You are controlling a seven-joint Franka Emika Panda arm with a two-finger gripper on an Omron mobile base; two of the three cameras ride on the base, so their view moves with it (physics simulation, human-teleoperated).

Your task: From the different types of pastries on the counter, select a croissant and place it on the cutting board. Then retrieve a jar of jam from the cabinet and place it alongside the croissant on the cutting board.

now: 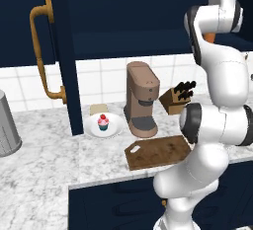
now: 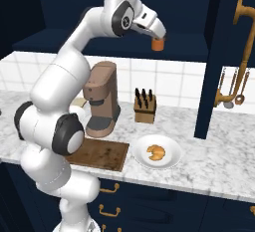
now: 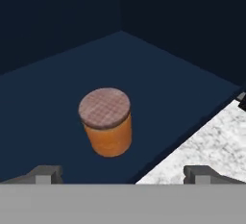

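Cabinet (image 1: 59, 51): dark navy wall unit, tall door swung open, long curved brass-orange handle on the door; interior shelf dark blue. Counter (image 2: 214, 161): white-grey marbled stone over navy base cabinets with brass pulls. Cutting board (image 1: 158, 152): dark brown wooden rectangle, small handle hole at its far-left corner, lying flat at the counter's near edge, just in front of the brown coffee machine (image 1: 142, 98); nothing on it. Knife block (image 2: 145, 105): tan, dark handles, just right of the coffee machine by the tiled wall. Gripper (image 3: 122, 172): raised to the cabinet shelf, jaws spread wide, holding nothing, the jar between and beyond the fingertips. Jar of jam (image 3: 106, 121): small orange-brown cylinder, darker reddish-brown cross-hatched lid, upright on the shelf near its front edge. Croissant (image 2: 156, 152): small, golden-brown, crescent, on a white plate (image 2: 172, 164) right of the board. Cupcake (image 1: 103, 122): pink frosting, red top, teal wrapper, on a second white plate left of the coffee machine.
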